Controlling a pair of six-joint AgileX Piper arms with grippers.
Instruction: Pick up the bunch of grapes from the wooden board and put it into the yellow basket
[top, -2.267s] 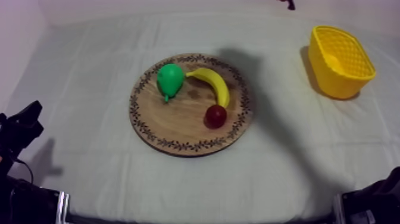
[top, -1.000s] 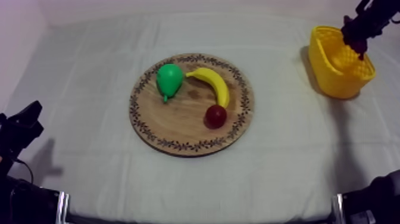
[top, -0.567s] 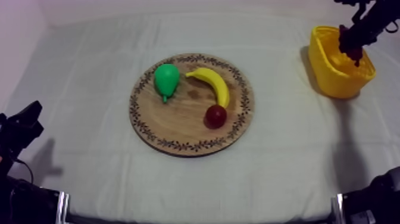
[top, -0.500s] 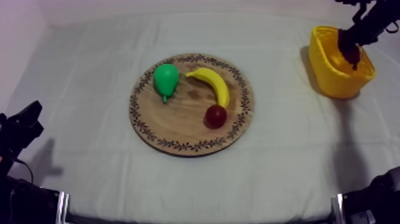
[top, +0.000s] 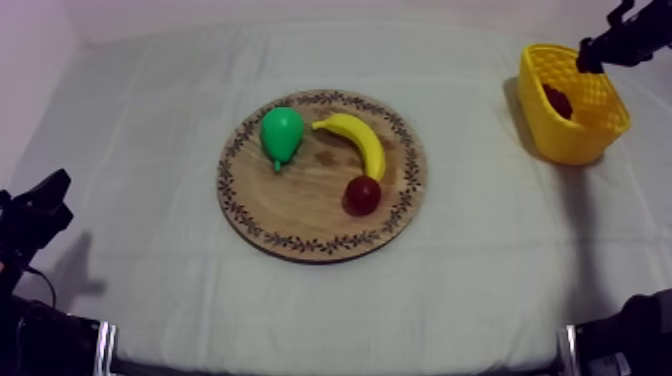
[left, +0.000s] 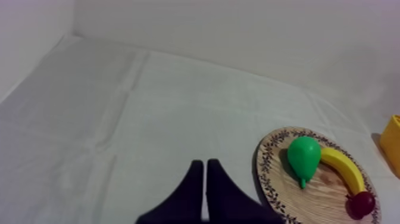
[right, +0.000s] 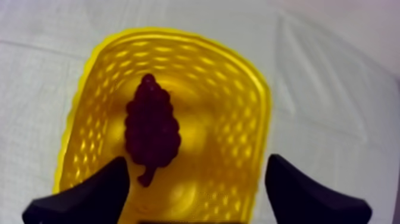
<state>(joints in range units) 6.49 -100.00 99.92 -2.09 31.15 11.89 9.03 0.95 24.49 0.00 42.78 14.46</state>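
The dark purple bunch of grapes (right: 150, 126) lies inside the yellow plastic basket (right: 262, 101), which stands on the table's creased grey-white cloth (top: 150, 150) near the pale back wall (left: 238, 30). Above the basket the right jaws stand apart, empty; well away from it, the left jaws lie together.

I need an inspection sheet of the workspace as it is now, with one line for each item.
surface: grey-white cloth, lightly creased.
job's things: bunch of grapes lies inside the yellow basket; wooden board holds no grapes.
clutter: pear, banana and small red fruit on the board.
hands: left hand shut on nothing, over the cloth beside the board; right hand open above the basket, apart from the grapes.
cables: a thin black one at the left arm.
surroundings: pale wall behind the table.
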